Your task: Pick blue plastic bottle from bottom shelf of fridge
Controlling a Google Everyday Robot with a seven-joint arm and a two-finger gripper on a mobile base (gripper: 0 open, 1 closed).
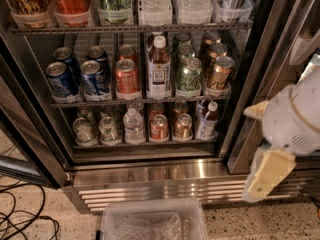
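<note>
Shows, at the near right, a white round-bodied two-finger gripper (251,153) facing left. Holds cream-yellow fingers (270,171) spread well apart: upper one pointing left, lower one slanting down-left, nothing clasped between.

I see a speckled beige floor (240,226) with thin black cables (22,219) looping at left; my gripper (262,144) hangs at right.

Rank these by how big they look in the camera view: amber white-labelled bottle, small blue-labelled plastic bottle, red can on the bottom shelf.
Largest: the amber white-labelled bottle.
Next: the blue-labelled plastic bottle.
Smallest: the red can on the bottom shelf.
The open gripper at right looks bigger than all three, but it is nearer the camera.
</note>
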